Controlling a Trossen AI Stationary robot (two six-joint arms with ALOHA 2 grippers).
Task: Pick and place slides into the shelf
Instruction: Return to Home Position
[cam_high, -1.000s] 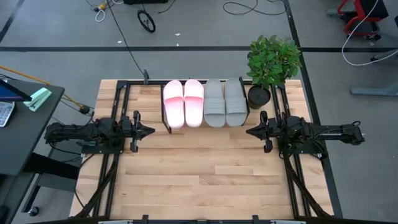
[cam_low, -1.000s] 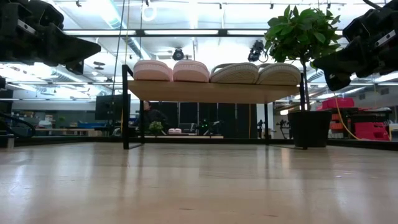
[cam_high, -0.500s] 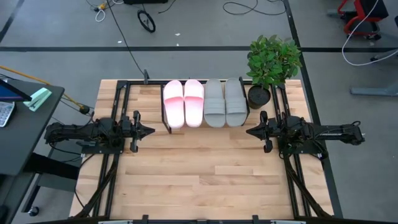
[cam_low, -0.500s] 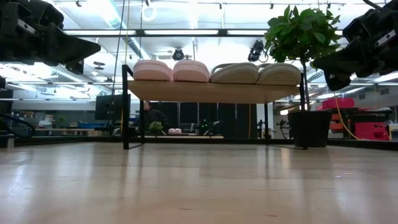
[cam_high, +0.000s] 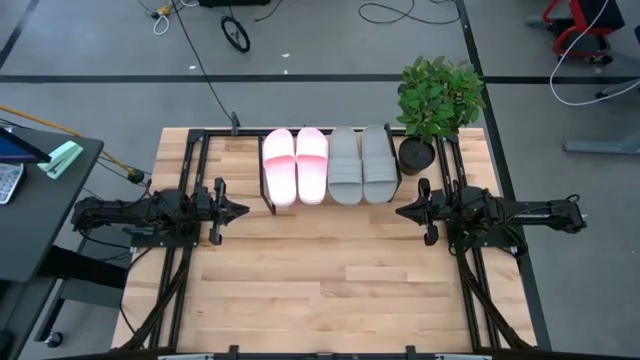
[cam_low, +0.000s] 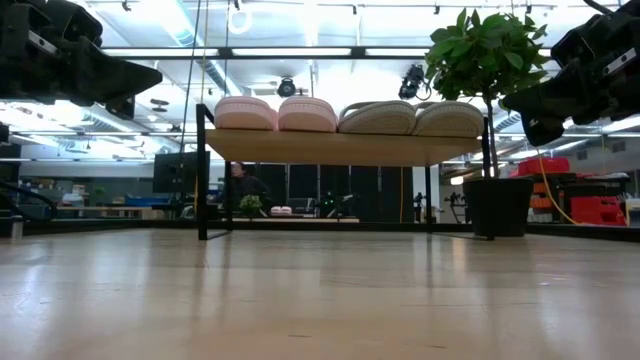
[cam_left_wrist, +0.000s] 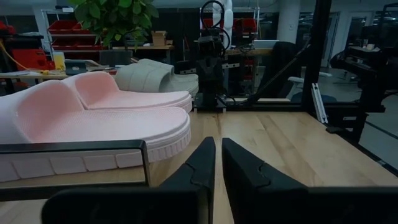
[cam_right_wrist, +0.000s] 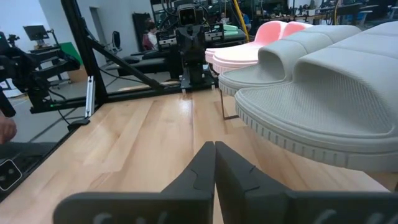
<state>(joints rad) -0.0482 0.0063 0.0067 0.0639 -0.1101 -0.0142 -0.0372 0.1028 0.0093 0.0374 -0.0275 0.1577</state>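
Nothing has moved on my screens over the last second: both arms sit exactly where they were, and so do all four slides. I take that stillness to mean the return home is finished, or as good as finished.

The shelf (cam_low: 340, 147) carries the whole set. The pink slides (cam_high: 296, 165) lie side by side on its left half and the grey slides (cam_high: 362, 165) side by side on its right half. The inner pink one and the inner grey one are just beside each other at the shelf's middle, and all four soles lie flat on the board.

The left gripper (cam_high: 240, 211) hangs off the shelf's left front corner, near it but apart. Its fingers are drawn together to a thin slit with nothing between them. The right gripper (cam_high: 402, 211) mirrors it off the shelf's right front corner, fingers pressed together and likewise empty. Both point inward along the shelf's front edge.

A plant (cam_high: 438, 95) stands just beyond the shelf's right end, clear of the grey pair.

No slide lies in front of the shelf, so I judge the placing work complete. All that is left for me is to confirm that the arms are parked.
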